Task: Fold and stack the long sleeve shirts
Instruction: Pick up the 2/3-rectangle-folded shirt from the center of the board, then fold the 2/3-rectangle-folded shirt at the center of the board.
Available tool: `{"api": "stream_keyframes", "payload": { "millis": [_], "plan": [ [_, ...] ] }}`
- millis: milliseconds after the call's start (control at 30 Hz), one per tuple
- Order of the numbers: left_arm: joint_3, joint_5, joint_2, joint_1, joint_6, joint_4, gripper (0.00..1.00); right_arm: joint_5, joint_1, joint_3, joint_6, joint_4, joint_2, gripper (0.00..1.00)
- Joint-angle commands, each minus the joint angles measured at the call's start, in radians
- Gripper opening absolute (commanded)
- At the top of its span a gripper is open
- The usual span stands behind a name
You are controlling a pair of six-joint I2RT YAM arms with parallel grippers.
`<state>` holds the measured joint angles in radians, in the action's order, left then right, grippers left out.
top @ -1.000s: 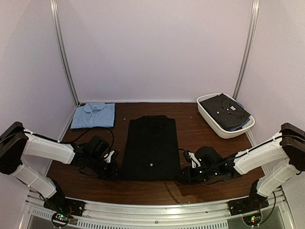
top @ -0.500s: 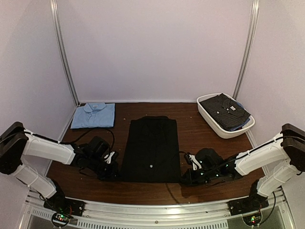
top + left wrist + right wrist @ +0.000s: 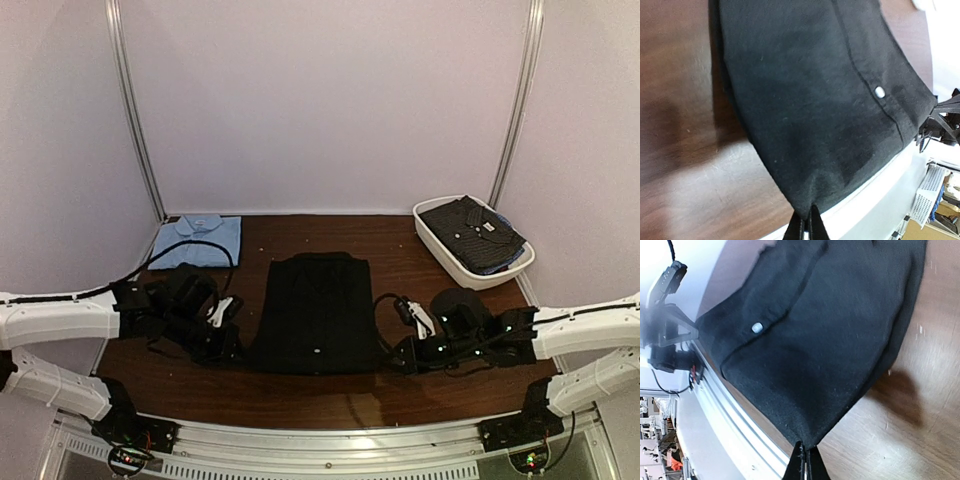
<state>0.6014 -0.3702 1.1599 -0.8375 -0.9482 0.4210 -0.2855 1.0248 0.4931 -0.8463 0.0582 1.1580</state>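
Both jaws tight on black shirt point(image 3: 318, 310) near corners, fingertips point(image 3: 815, 229) barely in frame.

tub point(image 3: 452, 262) far right, blue shirt point(image 3: 197, 242) far left

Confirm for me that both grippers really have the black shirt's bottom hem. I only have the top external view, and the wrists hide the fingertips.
Observer: The left wrist view shows the left gripper shut on the near left corner of the black shirt, with cloth pinched between its tips.
Operator: Now check the right one.
Observer: The right wrist view shows the right gripper shut on the other hem corner, right at its point.
Operator: Report how the hem runs between them.
Observer: In the left wrist view the hem runs fairly straight from the pinched corner toward the right gripper, with no bunching that I can see.
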Motion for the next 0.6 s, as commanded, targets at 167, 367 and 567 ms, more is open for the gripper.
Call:
{"api": "stream_keyframes", "payload": {
  "millis": [167,367,567],
  "plan": [
    [0.445,0.017,0.276,0.212,0.235,0.192,0.00,-0.020,-0.272,0.365,0.210,0.076,0.148,0.00],
    [0.859,-0.016,0.741,0.400,0.357,0.079,0.00,-0.080,-0.499,0.667,0.239,-0.116,0.633,0.00],
    [1.173,-0.052,1.107,0.431,0.362,0.030,0.00,-0.119,-0.569,0.957,0.244,-0.087,1.023,0.00]
  ]
}}
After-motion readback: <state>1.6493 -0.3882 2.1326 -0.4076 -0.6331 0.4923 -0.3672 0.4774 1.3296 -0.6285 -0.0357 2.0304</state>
